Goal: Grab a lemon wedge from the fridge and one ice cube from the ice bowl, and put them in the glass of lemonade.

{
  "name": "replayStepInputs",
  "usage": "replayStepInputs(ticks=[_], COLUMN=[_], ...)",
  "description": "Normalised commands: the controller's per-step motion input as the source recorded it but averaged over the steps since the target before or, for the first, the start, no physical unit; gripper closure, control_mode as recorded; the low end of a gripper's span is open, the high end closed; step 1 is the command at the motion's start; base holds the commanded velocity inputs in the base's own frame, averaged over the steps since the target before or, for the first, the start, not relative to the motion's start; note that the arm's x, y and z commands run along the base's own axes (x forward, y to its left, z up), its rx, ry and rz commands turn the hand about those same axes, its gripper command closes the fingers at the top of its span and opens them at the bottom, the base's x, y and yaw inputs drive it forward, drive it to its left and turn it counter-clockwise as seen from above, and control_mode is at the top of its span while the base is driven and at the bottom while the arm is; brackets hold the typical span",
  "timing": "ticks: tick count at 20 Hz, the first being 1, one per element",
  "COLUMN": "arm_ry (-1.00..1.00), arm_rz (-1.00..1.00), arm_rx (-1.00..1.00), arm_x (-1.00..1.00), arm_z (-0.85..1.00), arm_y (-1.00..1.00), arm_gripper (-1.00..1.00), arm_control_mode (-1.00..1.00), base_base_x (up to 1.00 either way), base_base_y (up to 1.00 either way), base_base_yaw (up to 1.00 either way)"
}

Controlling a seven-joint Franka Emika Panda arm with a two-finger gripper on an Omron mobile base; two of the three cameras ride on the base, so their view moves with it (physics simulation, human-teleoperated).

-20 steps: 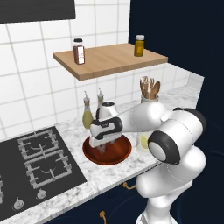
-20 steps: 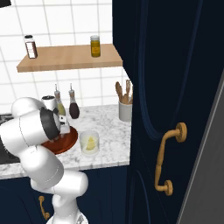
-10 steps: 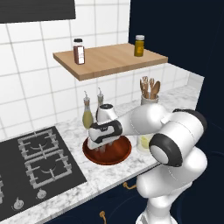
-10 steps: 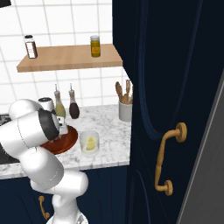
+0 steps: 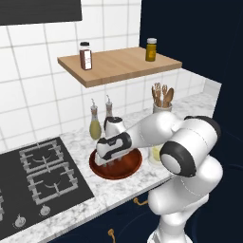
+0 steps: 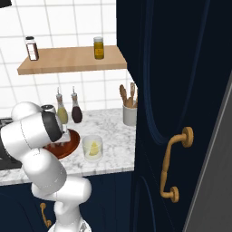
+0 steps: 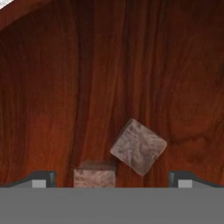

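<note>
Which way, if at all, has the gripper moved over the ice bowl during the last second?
Yes. The gripper has sunk slightly towards the ice bowl, judged against the oil bottle behind; its jaws are open.

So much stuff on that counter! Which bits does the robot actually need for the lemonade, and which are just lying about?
Needed:
- ice bowl
- ice cubes, two in the bowl under the open hand
- glass, a lemon wedge already in it

Lying about:
- two bottles by the wall
- utensil cup
- two jars on the shelf
- stove
</note>
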Motion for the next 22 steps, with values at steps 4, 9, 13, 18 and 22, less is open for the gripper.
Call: replayStepInputs(ticks=[4, 9, 13, 18, 22], arm_ry=[0.0, 0.0, 0.0, 0.0, 0.0], arm_rz=[0.0, 0.0, 0.0, 0.0, 0.0], arm_rx=[0.0, 0.0, 0.0, 0.0, 0.0], arm_x=[-0.01, -0.05, 0.0, -0.04, -0.16], arm_z=[-0.09, -0.01, -0.06, -0.08, -0.11], arm_y=[0.0, 0.0, 0.0, 0.0, 0.0], arm_gripper=[-1.0, -1.0, -1.0, -1.0, -1.0], arm_control_mode=[-1.0, -1.0, -1.0, -1.0, -1.0], base_base_x=[0.0, 0.0, 0.0, 0.0, 0.0], base_base_y=[0.0, 0.0, 0.0, 0.0, 0.0], base_base_yaw=[0.0, 0.0, 0.0, 0.0, 0.0])
